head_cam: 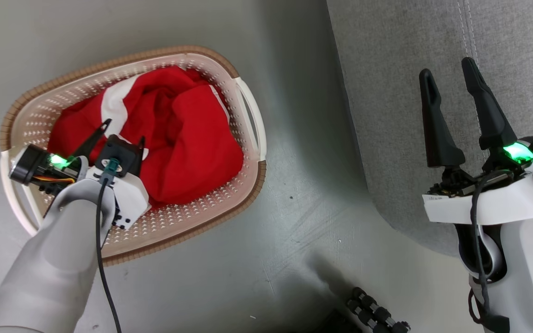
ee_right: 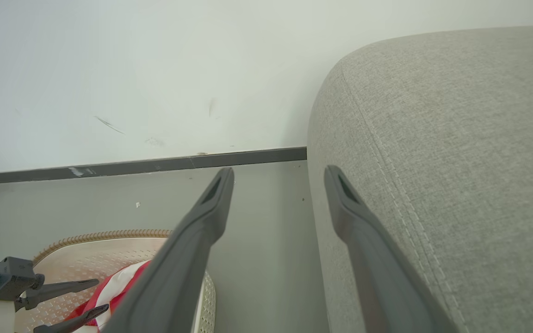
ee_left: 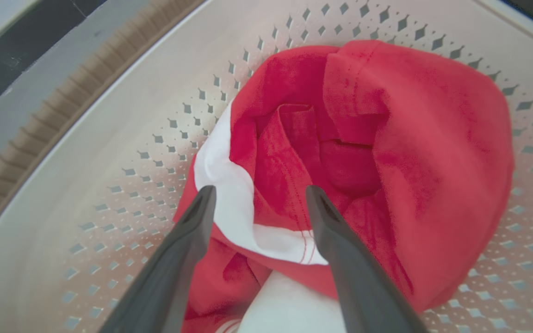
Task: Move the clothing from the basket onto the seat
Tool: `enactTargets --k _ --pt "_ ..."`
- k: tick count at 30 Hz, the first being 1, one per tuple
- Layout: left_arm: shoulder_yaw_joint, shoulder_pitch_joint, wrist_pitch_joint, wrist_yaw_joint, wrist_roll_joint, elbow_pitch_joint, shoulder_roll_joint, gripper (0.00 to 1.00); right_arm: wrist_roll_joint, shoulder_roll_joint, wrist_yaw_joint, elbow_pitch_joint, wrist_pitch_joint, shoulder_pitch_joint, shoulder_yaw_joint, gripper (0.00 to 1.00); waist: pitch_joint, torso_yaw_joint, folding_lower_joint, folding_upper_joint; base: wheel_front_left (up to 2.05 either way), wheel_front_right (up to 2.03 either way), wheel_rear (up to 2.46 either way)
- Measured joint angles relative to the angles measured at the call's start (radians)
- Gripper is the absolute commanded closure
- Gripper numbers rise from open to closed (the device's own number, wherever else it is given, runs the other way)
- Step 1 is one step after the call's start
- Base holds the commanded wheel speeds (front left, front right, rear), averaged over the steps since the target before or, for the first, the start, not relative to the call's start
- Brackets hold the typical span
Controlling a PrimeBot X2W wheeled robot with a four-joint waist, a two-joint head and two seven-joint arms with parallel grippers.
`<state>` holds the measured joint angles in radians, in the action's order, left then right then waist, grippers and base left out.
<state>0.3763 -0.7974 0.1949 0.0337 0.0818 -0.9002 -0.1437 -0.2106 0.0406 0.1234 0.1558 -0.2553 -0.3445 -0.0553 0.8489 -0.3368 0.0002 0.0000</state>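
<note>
The red clothing (head_cam: 178, 134) with white trim lies bunched in the cream basket (head_cam: 252, 115) on the floor at left. My left gripper (head_cam: 125, 132) reaches down into the basket, open, its two fingers spread just over the clothing; in the left wrist view the clothing (ee_left: 387, 138) sits between and beyond the left gripper (ee_left: 259, 194), whose fingers (ee_left: 197, 217) straddle a white band. My right gripper (head_cam: 449, 71) stands open and empty over the grey seat (head_cam: 400, 92) at right. The right wrist view shows the right gripper (ee_right: 278, 178) beside the seat (ee_right: 456, 138), with the basket (ee_right: 109, 245) lower left.
Grey floor (head_cam: 294, 208) separates basket and seat. A dark ribbed part of my base (head_cam: 373, 314) shows at the bottom. A pale wall (ee_right: 155, 69) with a dark skirting strip (ee_right: 155, 164) runs behind the basket.
</note>
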Motion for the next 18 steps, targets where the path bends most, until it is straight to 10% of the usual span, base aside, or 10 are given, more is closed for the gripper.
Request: enactTargets --k 18 --pt "-0.058 -0.077 -0.045 0.070 0.000 -0.075 -0.059 0.00 -0.046 0.000 0.000 -0.010 0.000 -0.077 -0.029 0.00 0.089 -0.056 0.0000 0.0000 0.00 0.00 0.00"
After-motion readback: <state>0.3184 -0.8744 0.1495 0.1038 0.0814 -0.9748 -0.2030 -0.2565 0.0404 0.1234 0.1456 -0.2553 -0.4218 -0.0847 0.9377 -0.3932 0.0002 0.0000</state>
